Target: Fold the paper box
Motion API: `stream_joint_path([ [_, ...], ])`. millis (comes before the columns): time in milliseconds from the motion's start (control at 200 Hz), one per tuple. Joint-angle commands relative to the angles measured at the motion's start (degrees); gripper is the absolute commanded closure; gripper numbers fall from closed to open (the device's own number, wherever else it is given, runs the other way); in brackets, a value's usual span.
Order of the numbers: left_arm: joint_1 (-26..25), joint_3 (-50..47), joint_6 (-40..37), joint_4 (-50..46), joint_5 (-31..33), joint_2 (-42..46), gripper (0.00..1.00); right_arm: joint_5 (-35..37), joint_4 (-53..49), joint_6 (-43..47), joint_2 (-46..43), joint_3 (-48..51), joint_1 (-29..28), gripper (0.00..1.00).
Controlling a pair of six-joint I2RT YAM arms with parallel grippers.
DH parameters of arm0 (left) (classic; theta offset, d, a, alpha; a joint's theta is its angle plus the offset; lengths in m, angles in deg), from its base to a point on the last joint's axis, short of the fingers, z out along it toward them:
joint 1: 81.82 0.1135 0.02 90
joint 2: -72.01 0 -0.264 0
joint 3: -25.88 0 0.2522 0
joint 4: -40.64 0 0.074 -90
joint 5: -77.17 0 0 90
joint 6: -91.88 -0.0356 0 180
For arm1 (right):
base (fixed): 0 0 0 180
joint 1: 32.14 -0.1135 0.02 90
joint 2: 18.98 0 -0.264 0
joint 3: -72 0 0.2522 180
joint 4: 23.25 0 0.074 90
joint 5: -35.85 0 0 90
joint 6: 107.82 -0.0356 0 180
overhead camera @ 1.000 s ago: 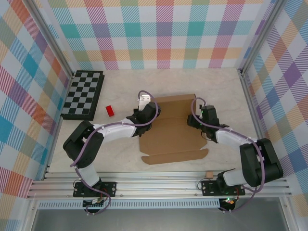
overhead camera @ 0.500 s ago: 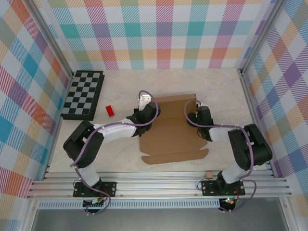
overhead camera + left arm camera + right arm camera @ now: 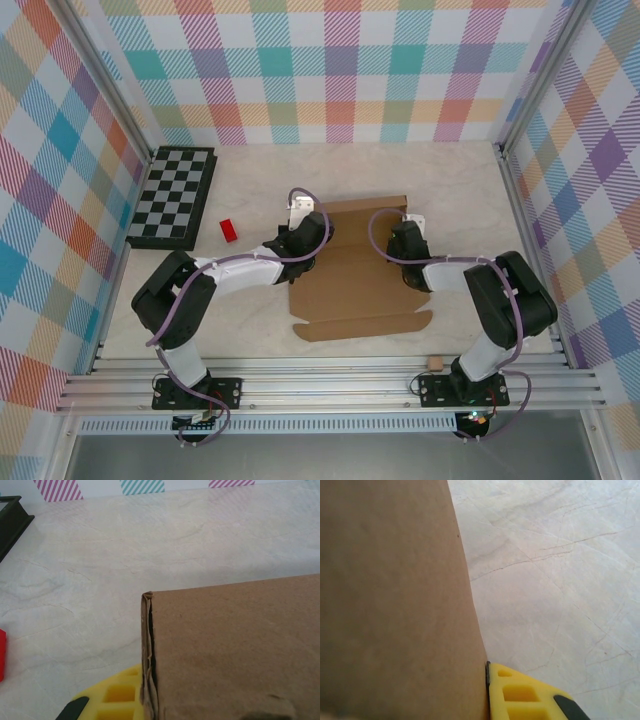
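On the table [image 3: 250, 330], paper box [image 3: 350, 285] lies between left hand [image 3: 308, 248] and right hand [image 3: 405, 248].

Bright, even light; soft close-ups

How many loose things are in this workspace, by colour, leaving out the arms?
Brown: 2, the paper box and a small cardboard scrap
Black-and-grey: 1, the chessboard
Red: 1, a small block
Total: 4
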Motion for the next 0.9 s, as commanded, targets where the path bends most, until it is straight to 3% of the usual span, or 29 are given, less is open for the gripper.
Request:
stream_joint_path([
  [0, -0.6, 0.4, -1.3, -2.4, -0.6, -0.8, 1.0, 7.8, -7.1, -6.0, -0.7, -1.6, 0.1, 1.0],
  [160, -0.6, 0.7, -1.4, -2.9, -0.3, -0.8, 1.0, 8.0, -9.5, -7.0, -1.2, -2.2, 0.0, 0.99],
  [335, -0.6, 1.1, -1.4, -3.7, 0.4, -1.3, 1.0, 1.5, -9.9, -4.9, -7.3, -0.4, 0.0, 0.49],
  [495, -0.4, 1.2, -1.5, -3.6, 1.1, -1.4, 1.0, -2.7, -17.7, -2.6, -18.2, -0.3, 0.1, 0.32],
  [695, -0.4, 0.2, -2.5, -2.3, 2.0, -0.7, 1.0, -8.0, -31.4, 0.1, -32.0, -6.7, 3.7, 0.3],
  [895, -0.6, -3.9, -5.2, 4.6, 2.3, 1.2, 1.0, -16.6, -42.9, 2.2, -22.8, -25.2, 7.4, 0.3],
])
